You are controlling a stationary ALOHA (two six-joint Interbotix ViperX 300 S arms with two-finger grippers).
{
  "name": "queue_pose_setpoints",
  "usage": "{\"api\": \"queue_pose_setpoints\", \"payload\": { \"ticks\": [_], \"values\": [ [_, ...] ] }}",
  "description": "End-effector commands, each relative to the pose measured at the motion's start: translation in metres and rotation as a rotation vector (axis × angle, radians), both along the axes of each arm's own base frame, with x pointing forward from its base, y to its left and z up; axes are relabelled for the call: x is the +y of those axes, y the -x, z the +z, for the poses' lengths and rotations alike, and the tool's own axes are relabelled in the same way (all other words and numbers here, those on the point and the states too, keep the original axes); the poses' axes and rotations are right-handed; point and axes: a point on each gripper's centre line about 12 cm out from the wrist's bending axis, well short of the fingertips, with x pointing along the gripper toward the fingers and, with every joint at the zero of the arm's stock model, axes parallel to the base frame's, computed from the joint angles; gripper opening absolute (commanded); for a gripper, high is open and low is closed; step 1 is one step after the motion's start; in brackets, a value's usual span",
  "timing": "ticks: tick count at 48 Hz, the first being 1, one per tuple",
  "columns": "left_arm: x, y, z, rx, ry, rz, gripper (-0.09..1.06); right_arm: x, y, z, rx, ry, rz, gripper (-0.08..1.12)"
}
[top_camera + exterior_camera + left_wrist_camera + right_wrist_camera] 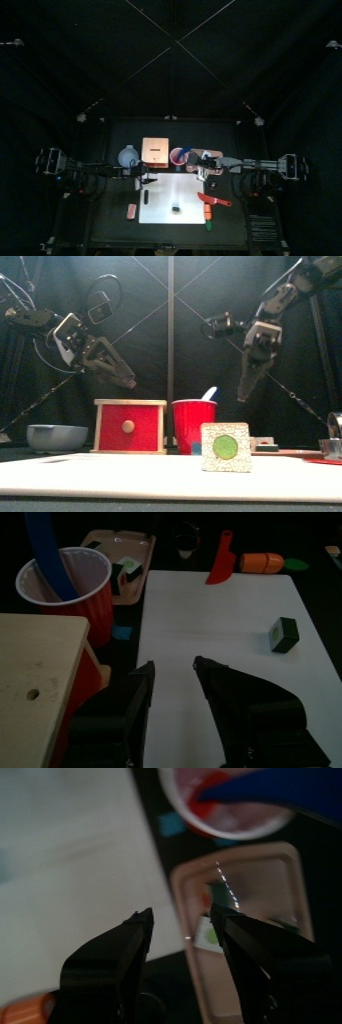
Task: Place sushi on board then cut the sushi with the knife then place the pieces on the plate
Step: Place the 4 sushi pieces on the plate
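Observation:
One green sushi piece (pixel 178 210) (pixel 227 446) (pixel 283 633) stands on the white board (pixel 167 190) (pixel 214 612). Another sushi piece (pixel 130 570) (pixel 214 903) lies in the pink tray (pixel 100 542) (pixel 274 898) behind the board. The blue knife (pixel 44 552) stands in the red cup (pixel 181 155) (pixel 194 424) (pixel 60 582). A red knife (pixel 214 200) (pixel 221 557) lies at the board's right edge. My left gripper (pixel 140 176) (pixel 174 664) hovers open over the board's back left. My right gripper (pixel 207 171) (pixel 183 913) hangs open above the tray's edge, holding nothing.
The wooden box (pixel 155 150) (pixel 130 426) with its red drawer front stands behind the board, the blue-grey bowl (pixel 128 155) (pixel 56 436) to its left. An orange toy (pixel 262 560) carrot with a green top lies right of the board, a small red thing (pixel 131 210) left of it.

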Motion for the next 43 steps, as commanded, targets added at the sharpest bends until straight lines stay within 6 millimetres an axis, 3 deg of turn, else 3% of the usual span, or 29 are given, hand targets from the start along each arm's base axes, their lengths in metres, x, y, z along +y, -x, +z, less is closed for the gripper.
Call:
{"api": "queue_pose_setpoints", "payload": {
  "ticks": [1, 11, 18, 25, 43],
  "values": [
    [-0.001, -0.005, 0.007, -0.026, -0.002, -0.006, 0.78, 0.037, -0.019, 0.020, -0.076, -0.038, 0.090, 0.84],
    [-0.002, -0.007, 0.013, -0.043, -0.001, -0.006, 0.78, 0.098, -0.046, 0.014, -0.102, -0.199, 0.163, 0.84],
    [-0.002, -0.008, 0.013, -0.043, -0.001, -0.006, 0.78, 0.126, -0.062, 0.008, -0.111, -0.263, 0.183, 0.84],
    [-0.002, -0.008, 0.013, -0.045, 0.000, -0.004, 0.78, 0.135, -0.076, -0.005, -0.107, -0.292, 0.170, 0.84],
    [-0.002, -0.007, 0.012, -0.040, 0.000, -0.006, 0.78, 0.136, -0.093, -0.036, -0.046, -0.268, 0.167, 0.84]
  ]
}}
